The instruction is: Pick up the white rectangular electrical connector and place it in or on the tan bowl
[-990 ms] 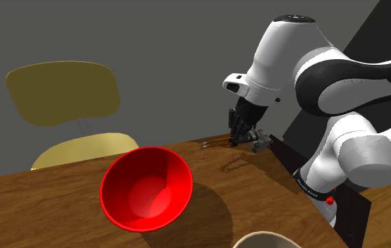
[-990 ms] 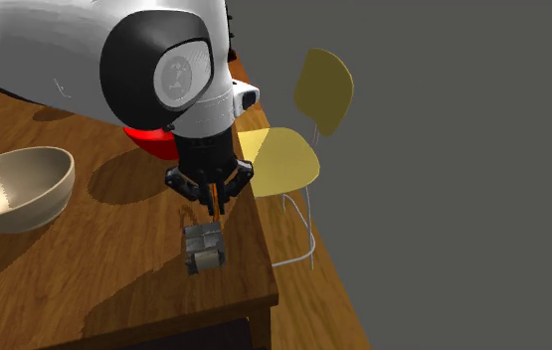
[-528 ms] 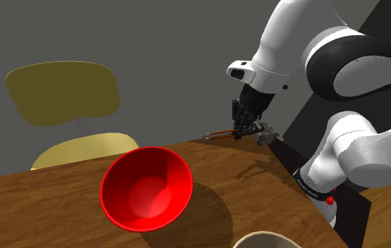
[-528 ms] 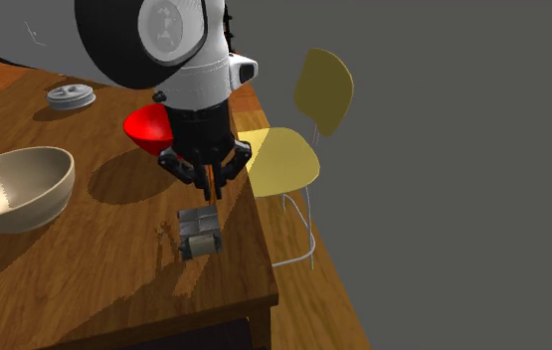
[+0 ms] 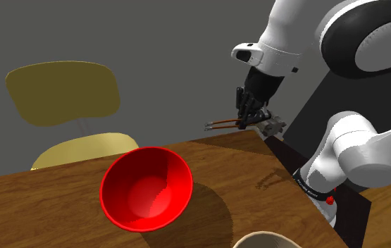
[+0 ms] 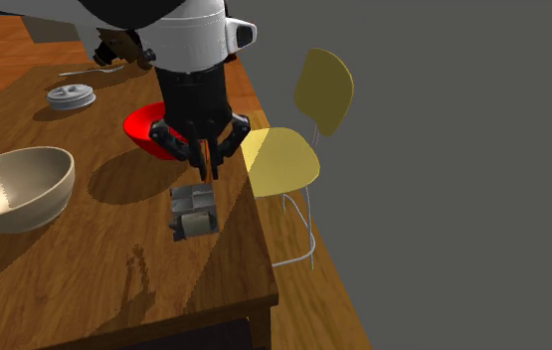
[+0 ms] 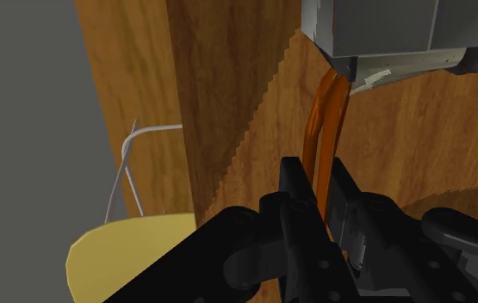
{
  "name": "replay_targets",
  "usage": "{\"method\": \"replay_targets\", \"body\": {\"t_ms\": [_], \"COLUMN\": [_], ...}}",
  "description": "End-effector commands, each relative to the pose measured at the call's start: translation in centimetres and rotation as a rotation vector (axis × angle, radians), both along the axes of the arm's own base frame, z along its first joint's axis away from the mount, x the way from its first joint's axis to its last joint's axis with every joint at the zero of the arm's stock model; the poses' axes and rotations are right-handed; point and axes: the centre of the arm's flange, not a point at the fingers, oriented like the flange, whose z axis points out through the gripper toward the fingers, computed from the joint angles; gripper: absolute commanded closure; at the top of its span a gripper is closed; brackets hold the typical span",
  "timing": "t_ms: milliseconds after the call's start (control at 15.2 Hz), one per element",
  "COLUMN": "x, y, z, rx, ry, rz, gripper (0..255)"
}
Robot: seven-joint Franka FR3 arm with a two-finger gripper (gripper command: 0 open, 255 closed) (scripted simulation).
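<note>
The connector is a grey-white rectangular block with orange wires coming out of it. My gripper is shut on those wires, and the block hangs below the fingers, clear of the wooden table. In the shoulder view the gripper holds the connector above the table's far corner. The wrist view has the block just beyond the fingertips. The tan bowl stands at the second exterior view's left; its rim peeks in at the shoulder view's bottom edge.
A red bowl stands upright on the table, beyond the gripper and the tan bowl in the second exterior view. A yellow chair stands beyond the table's edge. A small white round object sits farther back on the table.
The gripper has risen with the connector hanging from its wires. The block has left the tabletop and now hangs above the corner, its shadow on the wood below.
</note>
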Motion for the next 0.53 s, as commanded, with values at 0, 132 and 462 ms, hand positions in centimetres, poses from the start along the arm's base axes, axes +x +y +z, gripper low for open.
{"method": "replay_targets", "body": {"t_ms": [0,132,462], "x": [0.0,0.0,0.0], "y": [0.0,0.0,0.0], "z": [1.1,2.2,4.8], "rx": [0.000,0.000,0.000], "ry": [0.000,0.000,0.000], "rz": [0.000,0.000,0.000], "gripper": [255,255,255]}}
